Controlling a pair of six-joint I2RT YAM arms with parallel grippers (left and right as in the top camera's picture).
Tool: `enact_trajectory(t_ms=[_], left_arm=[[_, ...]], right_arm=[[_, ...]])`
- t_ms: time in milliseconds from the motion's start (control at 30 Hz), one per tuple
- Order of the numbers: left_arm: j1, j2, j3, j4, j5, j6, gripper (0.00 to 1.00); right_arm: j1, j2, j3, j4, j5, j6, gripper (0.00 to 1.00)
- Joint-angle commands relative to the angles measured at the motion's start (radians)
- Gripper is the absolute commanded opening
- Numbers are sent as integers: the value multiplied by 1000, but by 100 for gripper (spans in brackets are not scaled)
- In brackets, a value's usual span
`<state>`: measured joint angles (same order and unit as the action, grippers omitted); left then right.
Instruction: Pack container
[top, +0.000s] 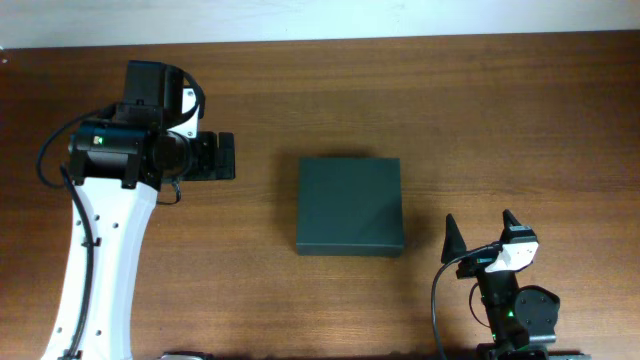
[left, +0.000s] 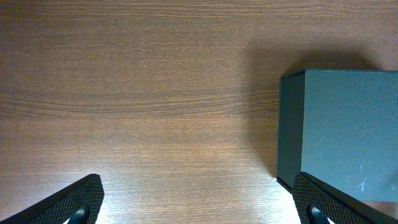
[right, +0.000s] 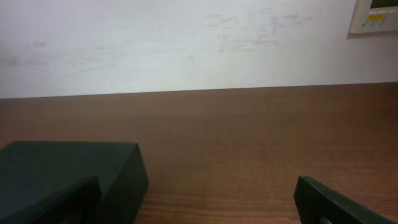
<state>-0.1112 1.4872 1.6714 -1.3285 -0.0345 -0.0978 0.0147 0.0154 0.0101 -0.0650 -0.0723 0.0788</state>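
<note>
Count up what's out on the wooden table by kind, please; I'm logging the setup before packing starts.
Dark green rectangular container, closed: 1
Black two-finger tools, both open and empty, left tool and right tool: 2
Total: 3

the container (top: 350, 205) is dark green, the table (top: 500, 100) brown wood grain, the wall (right: 186, 43) scuffed white.

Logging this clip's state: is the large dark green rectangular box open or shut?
Shut: the dark green rectangular box shows one flat, unbroken top from overhead; no view shows its interior.
</note>
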Motion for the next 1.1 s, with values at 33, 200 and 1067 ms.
enact_trajectory(t_ms=[33,200,1067], left_arm=[[0,5,-2,0,-7,2,99],[0,5,-2,0,-7,2,99],[0,-256,-3,-77,46,1,99]], right_arm=[[6,-12,-5,-6,-3,8,99],[6,-12,-5,-6,-3,8,99],[6,-12,-5,-6,-3,8,99]])
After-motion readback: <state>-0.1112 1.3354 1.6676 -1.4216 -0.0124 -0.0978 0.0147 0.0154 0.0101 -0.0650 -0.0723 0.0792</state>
